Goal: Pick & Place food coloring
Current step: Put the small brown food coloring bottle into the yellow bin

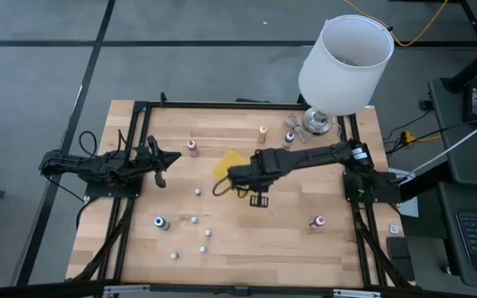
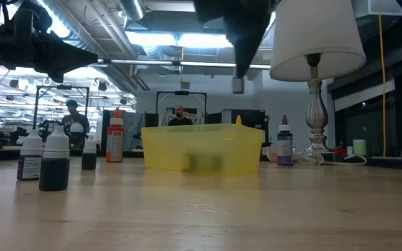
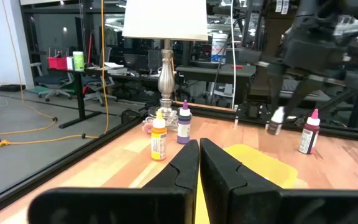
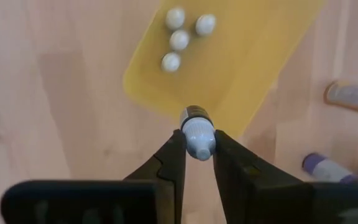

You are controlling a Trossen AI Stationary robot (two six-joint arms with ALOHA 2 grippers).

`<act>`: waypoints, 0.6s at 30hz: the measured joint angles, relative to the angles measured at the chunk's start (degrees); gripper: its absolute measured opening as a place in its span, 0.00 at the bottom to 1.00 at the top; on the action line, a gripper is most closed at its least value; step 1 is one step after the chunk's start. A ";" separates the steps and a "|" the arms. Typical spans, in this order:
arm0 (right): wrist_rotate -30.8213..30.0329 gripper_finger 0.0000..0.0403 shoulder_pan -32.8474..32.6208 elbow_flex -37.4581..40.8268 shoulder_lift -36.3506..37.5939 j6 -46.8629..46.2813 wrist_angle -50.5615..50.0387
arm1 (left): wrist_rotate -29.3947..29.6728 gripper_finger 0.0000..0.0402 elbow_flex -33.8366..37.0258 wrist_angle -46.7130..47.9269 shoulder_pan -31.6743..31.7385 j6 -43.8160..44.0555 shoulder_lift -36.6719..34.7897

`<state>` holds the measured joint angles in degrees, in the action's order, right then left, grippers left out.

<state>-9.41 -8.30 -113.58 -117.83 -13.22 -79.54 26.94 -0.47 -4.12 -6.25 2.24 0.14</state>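
Carry step under way. Right gripper [image 4: 197,152] pinching white-capped bottle [image 4: 197,132], hanging above near edge of yellow tray [image 4: 253,56], four bottles already in tray. Next: shift further over tray, lower, release. Left gripper [image 3: 199,163] pressed together, empty, waiting at desk's [image 1: 247,240] left side.

Pale, smooth butcher-block wood tabletop [image 1: 247,240]; translucent glossy yellow plastic tray [image 2: 202,148]; matt white shade [image 1: 344,63] on a polished metal lamp base [image 2: 317,132]; matt dark plastic right gripper [image 4: 197,152] fingers; whitish plastic bottle [image 4: 197,134].
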 joint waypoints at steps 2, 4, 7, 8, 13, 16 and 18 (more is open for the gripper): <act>-0.05 0.17 0.95 0.35 -0.33 0.57 2.20 | 0.01 0.02 0.00 0.01 0.01 0.00 0.00; -0.06 0.17 1.69 0.44 -1.16 1.46 2.80 | 0.02 0.02 0.00 0.00 -0.01 0.00 0.00; -0.04 0.17 2.36 0.48 -2.47 1.73 3.71 | 0.02 0.03 -0.01 0.01 0.01 0.01 0.00; -0.03 0.18 2.52 0.48 -3.01 1.75 3.76 | 0.01 0.03 -0.01 0.00 0.00 0.00 0.00; 0.12 0.18 2.58 0.52 -5.40 1.68 4.86 | 0.02 0.03 -0.01 0.00 0.00 0.00 0.00; 1.45 0.17 2.56 0.52 -6.60 1.47 5.86 | 0.00 0.02 0.00 0.00 0.00 0.00 0.00; 1.99 0.18 2.56 0.52 -7.55 1.39 6.67 | 0.01 0.02 0.00 0.00 0.00 0.01 0.00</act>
<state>-7.42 -5.74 -113.06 -125.38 -11.83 -72.87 26.95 -0.47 -4.12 -6.25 2.25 0.14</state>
